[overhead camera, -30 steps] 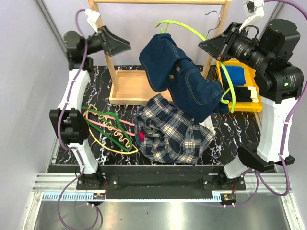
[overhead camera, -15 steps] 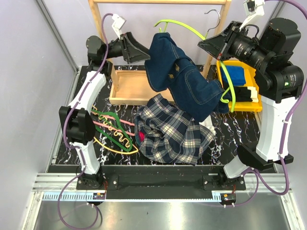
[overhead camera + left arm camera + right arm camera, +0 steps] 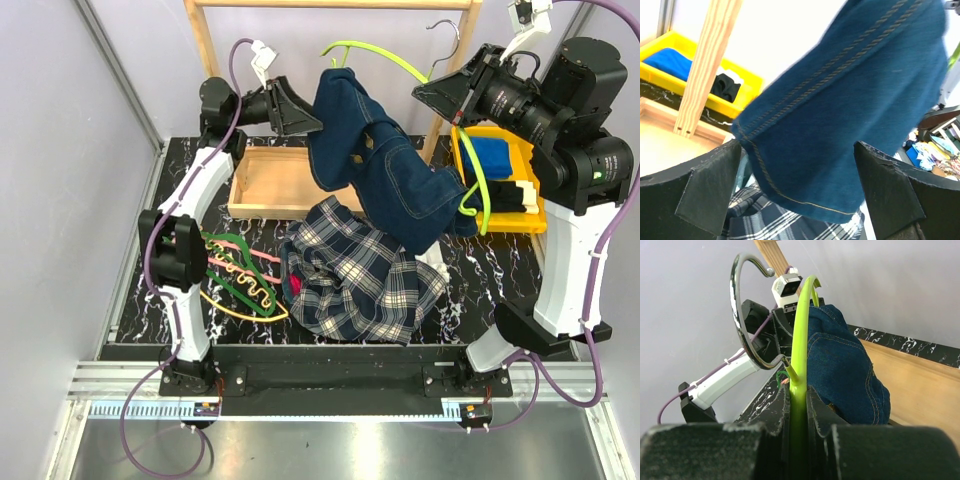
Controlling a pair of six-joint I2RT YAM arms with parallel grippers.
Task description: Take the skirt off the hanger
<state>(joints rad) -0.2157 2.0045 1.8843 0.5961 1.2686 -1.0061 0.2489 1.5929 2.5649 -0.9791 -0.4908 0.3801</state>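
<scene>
Left gripper (image 3: 308,112) gapes empty beside the denim garment (image 3: 400,185), right gripper (image 3: 438,104) pinches the lime-green hanger (image 3: 385,55) above it; the skirt (image 3: 370,285) is still on the hanger, so I'd next clamp denim.

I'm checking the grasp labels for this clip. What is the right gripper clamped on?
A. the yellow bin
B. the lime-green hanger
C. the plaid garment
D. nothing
B: in the right wrist view the right gripper is shut on the lime-green hanger, with the denim garment draped on it.
</scene>
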